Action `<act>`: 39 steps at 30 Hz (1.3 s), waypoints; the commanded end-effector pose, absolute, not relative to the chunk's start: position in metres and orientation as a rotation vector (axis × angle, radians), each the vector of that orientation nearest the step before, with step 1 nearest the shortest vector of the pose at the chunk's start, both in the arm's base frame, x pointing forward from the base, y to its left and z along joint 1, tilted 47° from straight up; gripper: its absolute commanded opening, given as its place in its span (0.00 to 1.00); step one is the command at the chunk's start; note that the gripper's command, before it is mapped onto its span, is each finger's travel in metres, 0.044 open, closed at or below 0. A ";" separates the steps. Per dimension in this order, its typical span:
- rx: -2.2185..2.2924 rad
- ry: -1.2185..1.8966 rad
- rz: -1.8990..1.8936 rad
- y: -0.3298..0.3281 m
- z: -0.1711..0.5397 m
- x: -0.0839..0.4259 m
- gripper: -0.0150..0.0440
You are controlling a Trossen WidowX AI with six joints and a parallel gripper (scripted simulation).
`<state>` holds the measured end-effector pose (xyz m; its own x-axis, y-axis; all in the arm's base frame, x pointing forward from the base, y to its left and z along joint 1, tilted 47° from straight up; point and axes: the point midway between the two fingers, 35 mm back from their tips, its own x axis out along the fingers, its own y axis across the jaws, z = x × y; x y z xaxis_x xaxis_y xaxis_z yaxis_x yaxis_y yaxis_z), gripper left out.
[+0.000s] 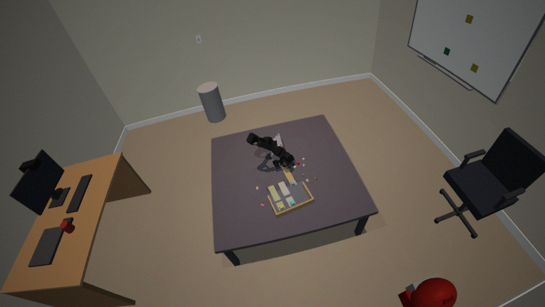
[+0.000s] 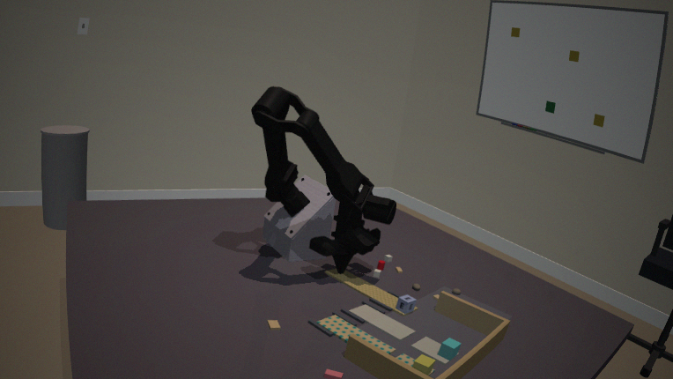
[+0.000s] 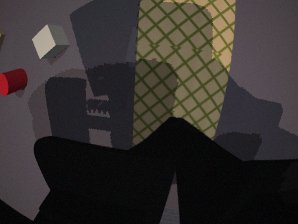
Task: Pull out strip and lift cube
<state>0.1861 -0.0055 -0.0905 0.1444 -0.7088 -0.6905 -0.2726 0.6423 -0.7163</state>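
Observation:
My gripper [image 2: 341, 271] [image 3: 175, 124] is shut, its fingertips down at the near end of the yellow cross-hatched strip [image 1: 289, 176] [image 2: 369, 288] [image 3: 187, 75], with nothing visible between them. That strip is in one piece and lies mostly outside the tray's open side. The blue-grey labelled cube [image 1: 292, 183] [image 2: 405, 304] rests on its far end. The plain cream strip [image 1: 283, 188] [image 2: 382, 321] and the dotted strip [image 1: 273, 193] [image 2: 352, 331] are each split by a gap. A teal cube [image 1: 292, 203] [image 2: 450, 348] and a yellow cube [image 1: 281, 206] [image 2: 424, 363] sit on their far pieces.
The tray's wooden wall [image 1: 297, 208] [image 2: 470, 311] stands around the far pieces. Short dark rails flank the strips at the open side. A red cylinder [image 2: 380, 264] [image 3: 13, 82] and a white cube [image 2: 388, 257] lie beside the gripper. Brown pebbles and small tan chips are scattered nearby.

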 end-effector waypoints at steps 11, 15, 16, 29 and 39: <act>-0.881 1.466 -0.387 -0.011 -0.091 0.178 0.25; -0.881 1.466 -0.387 -0.011 -0.091 0.178 0.25; -0.881 1.466 -0.387 -0.011 -0.091 0.178 0.25; -0.881 1.466 -0.387 -0.011 -0.091 0.178 0.25; -0.880 1.449 -0.379 0.006 -0.081 0.185 0.25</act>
